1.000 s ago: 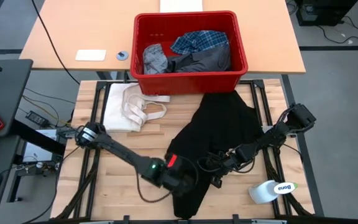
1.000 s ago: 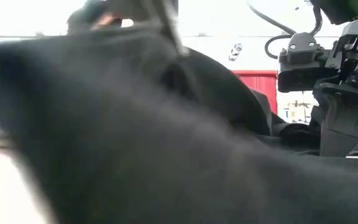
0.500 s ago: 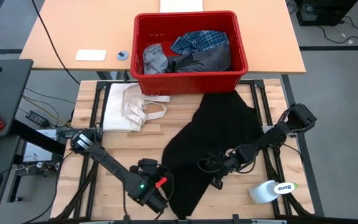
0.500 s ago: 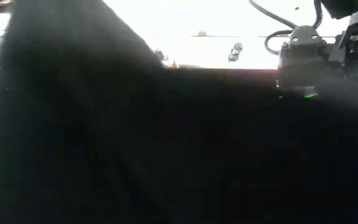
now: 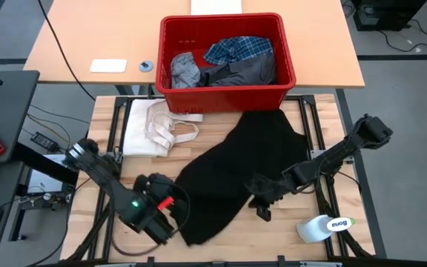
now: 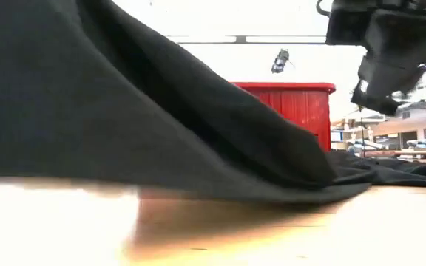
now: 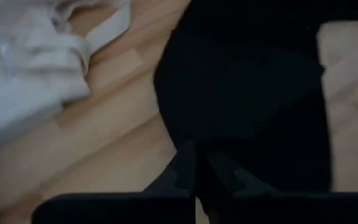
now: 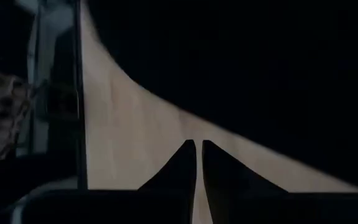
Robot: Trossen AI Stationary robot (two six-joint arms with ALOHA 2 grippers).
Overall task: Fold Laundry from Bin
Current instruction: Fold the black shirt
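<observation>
The large black garment (image 5: 247, 167) lies spread from just before the red bin (image 5: 224, 95) toward the table's near left. Its near-left end is raised off the wood, as the low view shows (image 6: 87, 89). My left gripper (image 5: 175, 211) is shut on that end. My right gripper (image 5: 262, 206) hovers shut beside the garment's near right edge, above bare wood, holding nothing (image 8: 197, 155). In the bin rest a plaid shirt (image 5: 239, 48), a light grey garment (image 5: 184, 70) and a dark grey one (image 5: 247, 72). My left gripper (image 7: 194, 168) pinches the black garment at its near-left end (image 7: 229, 149) between its two shut fingers, which slant downward. One layer or several, I cannot tell. That end is lifted clear and slopes down to the far part (image 6: 361, 174), which lies on the table.
A cream-white cloth with strap loops (image 5: 154, 126) lies at the table's far left. A white bottle (image 5: 325, 226) lies on its side at the near right corner. Bare wood shows along the near edge between the grippers.
My left gripper has gone toward the table's left edge and up, still shut on the black garment. The garment's near end has been drawn left and lifted, spreading it wider; the part by the bin has stayed put. My right gripper has risen.
</observation>
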